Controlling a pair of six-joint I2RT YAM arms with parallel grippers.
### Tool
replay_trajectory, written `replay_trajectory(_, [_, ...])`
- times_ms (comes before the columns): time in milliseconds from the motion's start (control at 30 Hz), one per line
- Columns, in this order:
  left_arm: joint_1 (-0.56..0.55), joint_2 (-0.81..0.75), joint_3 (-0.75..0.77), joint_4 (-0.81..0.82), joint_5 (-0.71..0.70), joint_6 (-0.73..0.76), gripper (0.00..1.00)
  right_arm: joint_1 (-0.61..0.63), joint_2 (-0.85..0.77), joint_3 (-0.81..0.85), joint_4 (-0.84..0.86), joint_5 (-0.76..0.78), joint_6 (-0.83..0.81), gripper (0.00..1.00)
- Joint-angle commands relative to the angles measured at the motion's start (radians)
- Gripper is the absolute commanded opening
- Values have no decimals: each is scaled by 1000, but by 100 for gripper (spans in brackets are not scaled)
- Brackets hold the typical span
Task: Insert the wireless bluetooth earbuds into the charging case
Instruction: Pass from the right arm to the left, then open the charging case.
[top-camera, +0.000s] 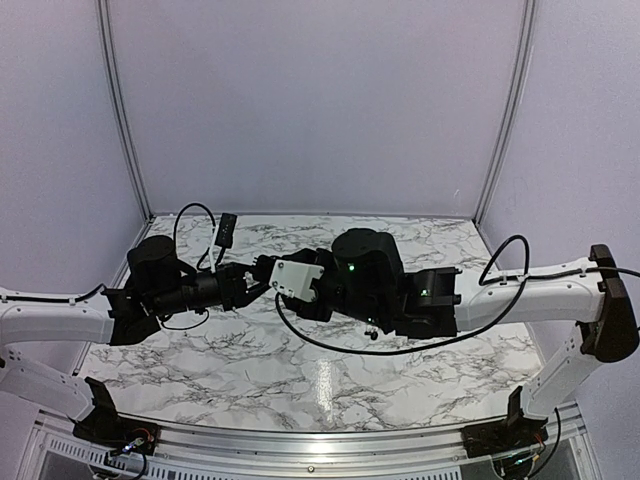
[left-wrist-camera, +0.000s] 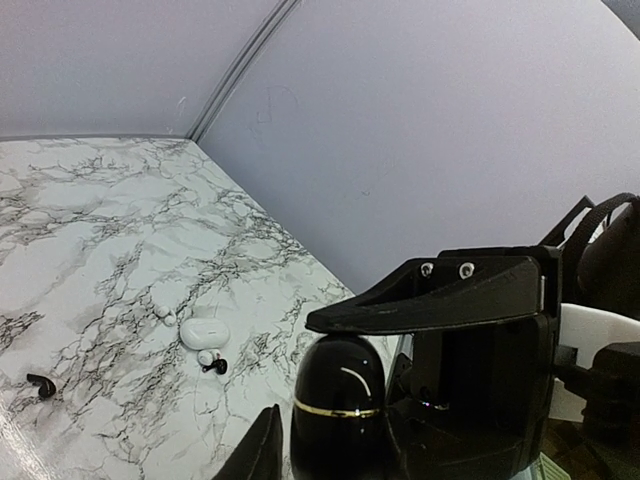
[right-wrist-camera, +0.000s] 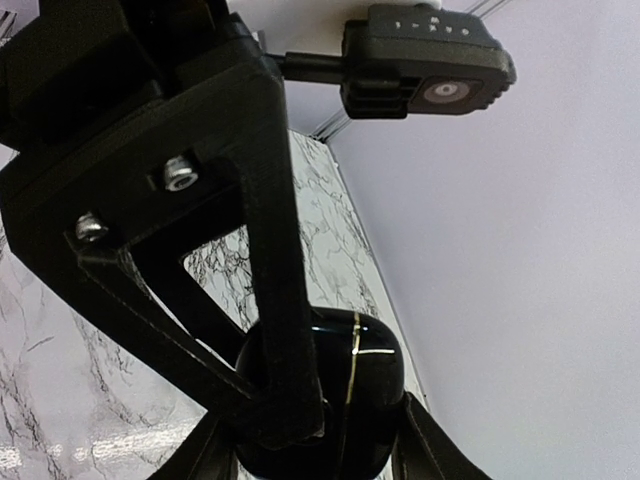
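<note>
From above, we see the two arms meeting over the marble table. The left pincer and the right pincer overlap in one dark cluster beside a white camera box. What sits between them is hidden here, and we cannot read their grip from this view.

In the left wrist view we find the charging case, a glossy black oval with a thin gold line around it, its lower end cut off by the frame. It is held up above the table. The left pincer's own finger lies against one side of it, so we take this pincer to be closing on the case. A broad finger of the right pincer, with two screws, reaches over the top. Down on the table, one tiny black earbud lies just beside a white oval thing. A dark curved piece lies well apart, and we cannot tell whether it is the second bud.

In the right wrist view the case sits clamped between the right pincer's own fingers, with the gold line running up its face. The left pincer's screwed finger crosses in front and hides much of it. A black camera at the top bears white marks too small for us to read.
</note>
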Motion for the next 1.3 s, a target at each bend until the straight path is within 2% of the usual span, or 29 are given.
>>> replay_trajectory(0, [0,-2,-12,60,4,7,28,11,-1,47,30,9,4,38])
replay_trajectory(67, [0,-10,-17,65,11,16,22,11,-1,45,32,12,3,39])
replay_trajectory(233, [-1,-44,-39,70,17,40,16,11,-6,40,40,17,6,47])
replay_trajectory(433, [1,-125,-85,70,-10,91,8,11,-47,21,41,-34,31,73])
replay_trajectory(567, [1,-163,-108,70,-22,119,5,2,-102,-5,33,-128,63,81])
replay_trajectory(833, [1,-214,-135,64,11,238,6,-108,-205,-14,-6,-457,246,88])
replay_trajectory(1100, [0,-284,-161,64,82,376,7,-120,-142,82,-72,-553,367,88])
replay_trajectory(1267, [-2,-321,-177,63,91,397,7,-120,-104,106,-72,-620,414,88])
